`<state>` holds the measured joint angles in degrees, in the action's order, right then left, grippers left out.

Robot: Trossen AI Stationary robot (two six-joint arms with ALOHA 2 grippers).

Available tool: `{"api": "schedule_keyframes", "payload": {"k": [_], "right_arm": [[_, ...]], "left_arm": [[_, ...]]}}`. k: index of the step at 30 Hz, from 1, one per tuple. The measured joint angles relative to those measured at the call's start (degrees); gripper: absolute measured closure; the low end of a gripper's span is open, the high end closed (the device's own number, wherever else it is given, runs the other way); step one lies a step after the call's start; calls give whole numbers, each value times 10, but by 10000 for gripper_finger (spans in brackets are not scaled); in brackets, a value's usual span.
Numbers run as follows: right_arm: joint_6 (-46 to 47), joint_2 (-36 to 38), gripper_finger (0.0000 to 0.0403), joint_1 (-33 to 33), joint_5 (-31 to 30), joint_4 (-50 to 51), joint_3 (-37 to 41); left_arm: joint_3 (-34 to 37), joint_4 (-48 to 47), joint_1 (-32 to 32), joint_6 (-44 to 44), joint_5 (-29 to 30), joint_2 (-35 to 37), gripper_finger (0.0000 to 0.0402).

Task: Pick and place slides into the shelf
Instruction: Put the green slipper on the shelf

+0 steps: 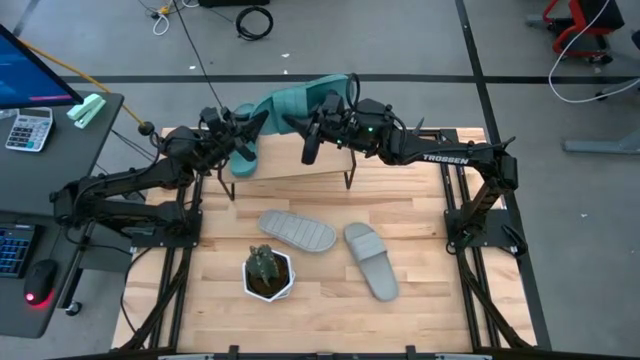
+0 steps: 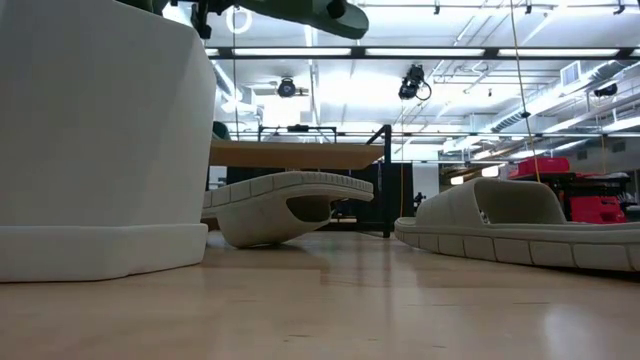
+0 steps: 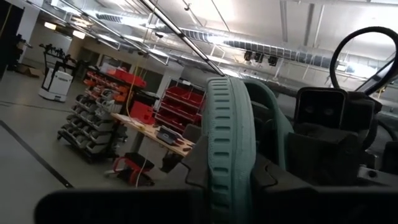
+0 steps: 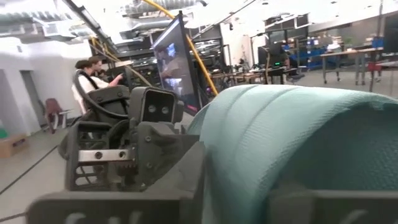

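Hanging above the low wooden-topped shelf (image 1: 300,160), a soft teal rubber slide (image 1: 300,100) is clamped at one end by the left gripper (image 1: 243,125) and gripped by the right gripper (image 1: 322,118), two grey slides (image 1: 297,231) lying below both.

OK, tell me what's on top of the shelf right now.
One teal slide rests at the left end of the shelf. A second teal slide hangs above its far edge, between both arms. Most of the rest of the board is bare.
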<state>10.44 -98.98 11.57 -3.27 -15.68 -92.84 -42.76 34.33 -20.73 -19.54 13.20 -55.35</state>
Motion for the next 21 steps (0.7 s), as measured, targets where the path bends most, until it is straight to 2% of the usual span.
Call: {"api": "schedule_keyframes", "payload": {"k": [7, 11, 15, 21], "right_arm": [[22, 7, 210, -2, 14, 62, 0], [19, 24, 164, -3, 14, 95, 0], [20, 52, 150, 0, -8, 132, 0], [15, 106, 160, 0, -16, 214, 0]], "left_arm": [[0, -9, 0, 32, -7, 3, 359], [0, -6, -3, 46, -10, 11, 359], [0, -5, -5, 52, -11, 21, 359], [0, -23, -12, 71, -12, 38, 359]]}}
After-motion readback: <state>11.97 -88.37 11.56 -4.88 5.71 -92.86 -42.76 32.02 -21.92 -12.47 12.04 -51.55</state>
